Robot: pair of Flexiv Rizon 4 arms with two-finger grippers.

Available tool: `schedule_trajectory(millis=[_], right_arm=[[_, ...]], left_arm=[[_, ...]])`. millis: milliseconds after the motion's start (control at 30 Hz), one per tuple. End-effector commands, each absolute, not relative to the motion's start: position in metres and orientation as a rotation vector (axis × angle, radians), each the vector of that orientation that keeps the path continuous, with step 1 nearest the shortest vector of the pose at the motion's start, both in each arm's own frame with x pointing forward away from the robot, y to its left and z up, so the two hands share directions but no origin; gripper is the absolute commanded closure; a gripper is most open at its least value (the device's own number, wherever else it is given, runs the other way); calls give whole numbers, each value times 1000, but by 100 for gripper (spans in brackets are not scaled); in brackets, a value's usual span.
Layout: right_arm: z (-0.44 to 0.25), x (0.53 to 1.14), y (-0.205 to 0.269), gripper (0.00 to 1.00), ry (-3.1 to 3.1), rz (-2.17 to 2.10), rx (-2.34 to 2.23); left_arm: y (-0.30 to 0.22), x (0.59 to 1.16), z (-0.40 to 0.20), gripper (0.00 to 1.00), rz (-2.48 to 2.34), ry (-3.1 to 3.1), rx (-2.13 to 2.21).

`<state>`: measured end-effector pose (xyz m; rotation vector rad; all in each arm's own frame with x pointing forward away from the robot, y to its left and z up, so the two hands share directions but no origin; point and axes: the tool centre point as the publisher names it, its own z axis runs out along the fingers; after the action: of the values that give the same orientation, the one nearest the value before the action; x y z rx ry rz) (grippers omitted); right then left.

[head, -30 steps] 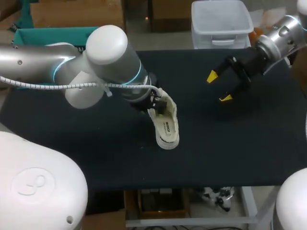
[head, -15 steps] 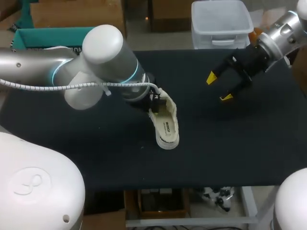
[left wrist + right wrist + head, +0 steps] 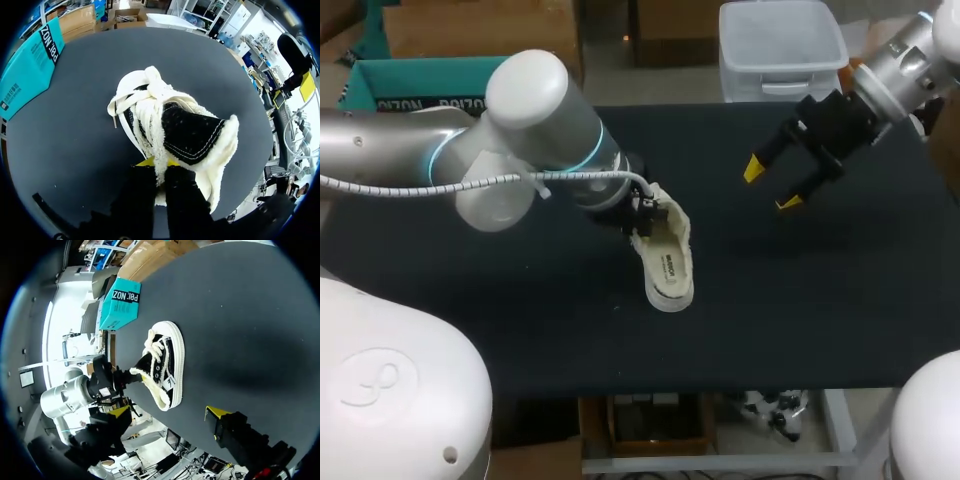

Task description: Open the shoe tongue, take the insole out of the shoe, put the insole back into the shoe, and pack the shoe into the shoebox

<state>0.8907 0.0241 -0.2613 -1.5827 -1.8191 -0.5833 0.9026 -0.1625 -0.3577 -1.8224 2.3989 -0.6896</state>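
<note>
A black and white shoe (image 3: pixel 668 258) with white fleece lining lies mid-table, its printed insole (image 3: pixel 671 267) showing inside. My left gripper (image 3: pixel 642 212) sits at the shoe's far end. In the left wrist view its fingers (image 3: pixel 150 187) are pressed together on the fleece edge of the tongue (image 3: pixel 192 135), with the laces (image 3: pixel 145 87) beyond. My right gripper (image 3: pixel 768 186) hangs open above the table's right side, well apart from the shoe (image 3: pixel 164 365); it (image 3: pixel 167 412) holds nothing. The teal shoebox (image 3: pixel 415 82) stands at the back left.
A clear plastic bin (image 3: pixel 782 45) stands just behind the table's back edge. The dark tabletop (image 3: pixel 800 300) is bare in front of and to the right of the shoe. My left arm (image 3: pixel 535 130) spans the table's left half.
My left gripper's fingers have come together on the shoe's fleece tongue. My right gripper has shifted slightly and stays open. The shoe has barely moved.
</note>
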Motion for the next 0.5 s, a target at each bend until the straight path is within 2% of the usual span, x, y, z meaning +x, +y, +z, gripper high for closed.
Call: schedule_trajectory(millis=[33, 500], right_arm=[[-262, 886, 23, 0, -1815, -703, -1663], [-256, 903, 42, 0, -2132, -489, -1660]], left_arm=[[-162, 899, -353, 100, -704, 2439, -1762], [-153, 911, -347, 100, -742, 2614, -1556]])
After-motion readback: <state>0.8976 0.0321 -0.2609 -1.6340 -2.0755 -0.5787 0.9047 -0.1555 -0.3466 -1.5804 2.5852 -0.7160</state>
